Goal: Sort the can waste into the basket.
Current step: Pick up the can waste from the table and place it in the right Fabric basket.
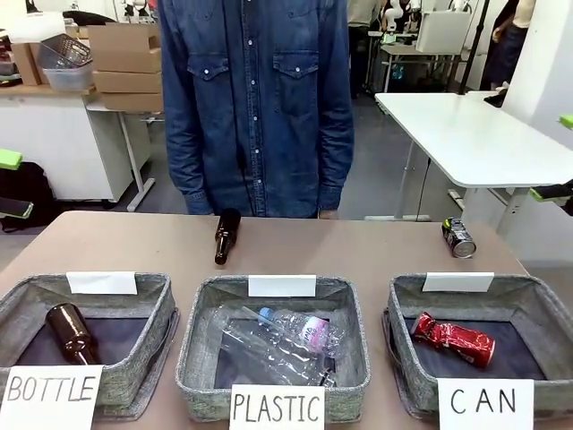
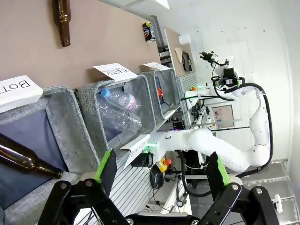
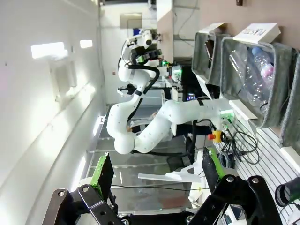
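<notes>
One dark can [image 1: 458, 238] lies outside the basket [image 1: 403, 309]; my right gripper [image 3: 155, 171], wide open and empty, should close squarely across its sides.

brown counter [image 1: 376, 242] spans the near scene, matt top. beyond it a smooth grey floor [image 1: 385, 179] runs to the far side of the room. far right: white table [image 1: 466, 134] on thin pale legs. far left: white cabinet [image 1: 45, 143] with a wooden top, carrying stacked cardboard boxes [image 1: 125, 63] and a wire basket [image 1: 61, 49]. black bag [image 1: 22, 193] on the floor just beside the cabinet. white wall panel [image 1: 542, 63] at the right edge. right wrist view: long white wall [image 3: 47, 140] with bright light patches [image 3: 47, 49] on it. left wrist view: pale speckled wall [image 2: 243, 42]. light even, indoor, soft.
</notes>
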